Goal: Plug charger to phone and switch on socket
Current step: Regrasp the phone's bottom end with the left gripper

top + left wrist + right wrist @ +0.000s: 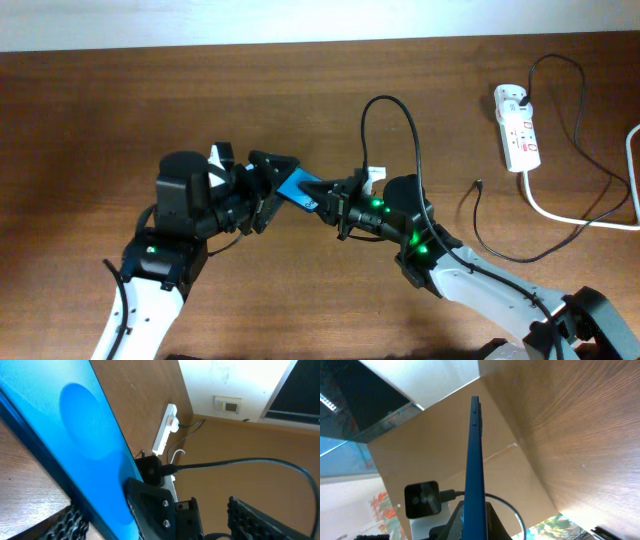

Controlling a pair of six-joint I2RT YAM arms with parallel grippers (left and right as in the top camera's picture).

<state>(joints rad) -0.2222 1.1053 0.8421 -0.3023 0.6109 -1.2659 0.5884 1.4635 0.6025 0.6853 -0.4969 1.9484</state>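
The phone (298, 190), blue screen up, is held tilted above the table between my two arms. My right gripper (335, 208) is shut on its right end; in the right wrist view the phone (475, 460) stands edge-on between the jaws (475, 522). My left gripper (266, 188) is open, its fingers spread on either side of the phone's left end. In the left wrist view the phone (65, 435) rests by one pad and the other pad stands well apart. The socket (519, 128) lies at the far right. The charger (600, 190) loops from its plug, and its tip (478, 184) lies loose on the table.
The socket's thick white cord (570, 217) runs off the right edge. A black camera cable (392, 100) arches over the right arm. The socket also shows in the left wrist view (167, 427), near the table's far edge.
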